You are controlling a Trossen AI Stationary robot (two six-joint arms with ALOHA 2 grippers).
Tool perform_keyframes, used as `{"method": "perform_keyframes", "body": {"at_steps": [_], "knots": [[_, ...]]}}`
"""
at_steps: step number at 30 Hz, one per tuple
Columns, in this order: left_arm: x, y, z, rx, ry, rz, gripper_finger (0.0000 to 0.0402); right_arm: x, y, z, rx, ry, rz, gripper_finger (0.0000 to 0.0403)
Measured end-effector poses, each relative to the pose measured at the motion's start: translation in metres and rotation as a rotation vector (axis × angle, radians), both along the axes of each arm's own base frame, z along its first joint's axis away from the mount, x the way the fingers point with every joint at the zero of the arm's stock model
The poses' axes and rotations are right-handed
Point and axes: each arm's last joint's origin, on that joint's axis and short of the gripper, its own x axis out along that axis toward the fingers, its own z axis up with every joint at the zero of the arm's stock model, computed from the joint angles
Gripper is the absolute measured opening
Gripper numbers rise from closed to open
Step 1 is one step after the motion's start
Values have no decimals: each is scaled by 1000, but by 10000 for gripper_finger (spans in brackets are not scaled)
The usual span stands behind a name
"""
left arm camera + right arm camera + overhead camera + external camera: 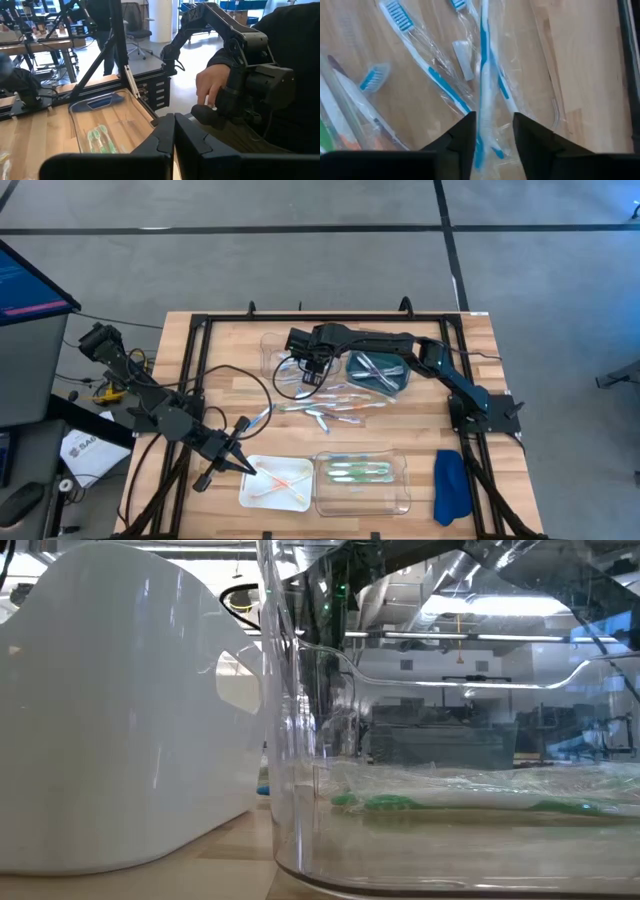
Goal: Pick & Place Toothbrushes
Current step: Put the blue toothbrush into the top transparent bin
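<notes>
My right gripper (312,375) (494,135) points steeply down over a clear tray (272,352) at the far middle of the table, its fingers open. A light-blue toothbrush in a clear wrapper (484,95) runs between them. More blue toothbrushes (427,70) lie below. Loose wrapped toothbrushes (330,410) lie on the wood at mid-table. A teal tray (402,380) holds white-grey ones, a near clear tray (400,480) green ones (390,803), a white tray (250,495) orange-pink ones. My left gripper (248,468) (174,142) hovers shut by the white tray. My right gripper's fingers (465,137) stand on either side of the wrapped blue toothbrush's handle (487,125), coming from above and lying along it. The gap is wider than the handle. Whether either finger touches it, I cannot tell.
A blue cloth (450,485) lies at the near right. A black frame (200,330) rings the table top. A person's hand (210,90) shows beyond the table's near right end in the left wrist view.
</notes>
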Motion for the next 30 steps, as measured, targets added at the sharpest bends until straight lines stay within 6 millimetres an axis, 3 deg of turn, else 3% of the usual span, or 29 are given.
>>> {"method": "perform_keyframes", "body": {"at_steps": [10, 15, 23, 30], "knots": [[0, 0, -1, 2, 7, 0, 3, 0, -1, 1, -52, 10, -3, 225], [0, 0, -2, 5, 16, -2, 3, 0, -1, 7, -59, 20, 26, 243], [0, 0, -2, 3, 20, -2, 3, 1, 5, 58, -86, -40, 62, 232], [-1, 2, -14, -16, 69, 51, 3, -7, 34, 106, -109, -200, 112, 227]]}}
